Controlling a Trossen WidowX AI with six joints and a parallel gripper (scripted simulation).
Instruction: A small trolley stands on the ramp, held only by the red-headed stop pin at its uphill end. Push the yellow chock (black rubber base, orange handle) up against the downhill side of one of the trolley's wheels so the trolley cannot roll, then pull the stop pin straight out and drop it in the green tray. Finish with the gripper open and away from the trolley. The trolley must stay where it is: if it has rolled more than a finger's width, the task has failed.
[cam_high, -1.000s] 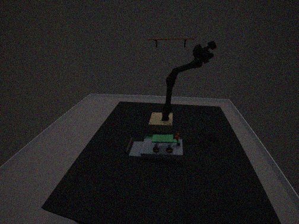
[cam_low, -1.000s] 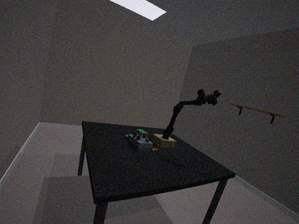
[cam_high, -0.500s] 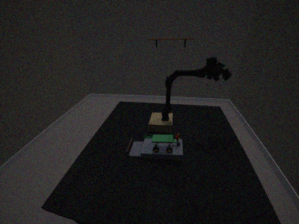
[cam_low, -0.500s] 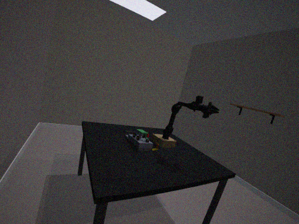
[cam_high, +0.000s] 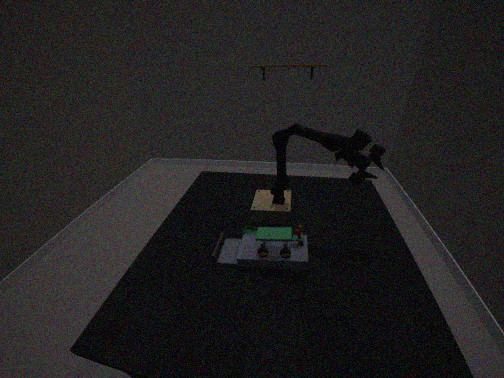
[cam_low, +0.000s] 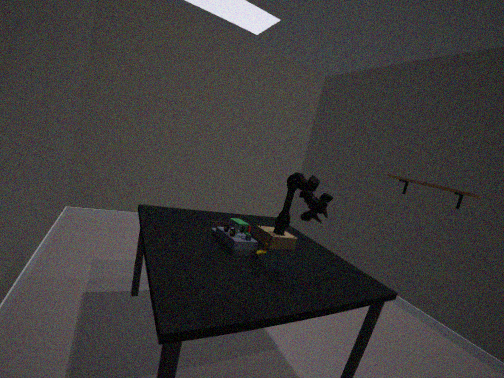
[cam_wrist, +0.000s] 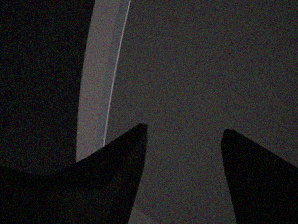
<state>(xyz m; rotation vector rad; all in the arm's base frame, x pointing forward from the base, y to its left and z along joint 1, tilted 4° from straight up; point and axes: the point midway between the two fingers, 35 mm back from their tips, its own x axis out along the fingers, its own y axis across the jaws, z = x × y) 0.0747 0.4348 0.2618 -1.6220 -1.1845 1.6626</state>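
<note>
Dim grey walls surround the black table (cam_high: 260, 320) (cam_low: 240, 290). Gripper (cam_high: 367, 175) (cam_low: 319, 218) (cam_wrist: 185, 135) jaws stand half open, empty; approach the trolley (cam_high: 274, 233) (cam_low: 240, 223) slowly (chock first, pin afterwards).

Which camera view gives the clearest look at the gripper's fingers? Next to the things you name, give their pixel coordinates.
The wrist view: the gripper (cam_high: 371, 167) (cam_low: 320, 214) (cam_wrist: 185, 135) fills its foreground, both fingers apart with nothing between. The top and exterior views show it small and dark, away from the trolley.

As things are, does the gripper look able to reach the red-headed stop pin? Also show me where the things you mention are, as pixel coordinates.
Probably, after moving across: the gripper (cam_high: 379, 172) (cam_low: 323, 218) (cam_wrist: 185, 135) is open, off to one side, and nothing visible blocks the way to the stop pin (cam_high: 297, 230) (cam_low: 249, 228).
</note>
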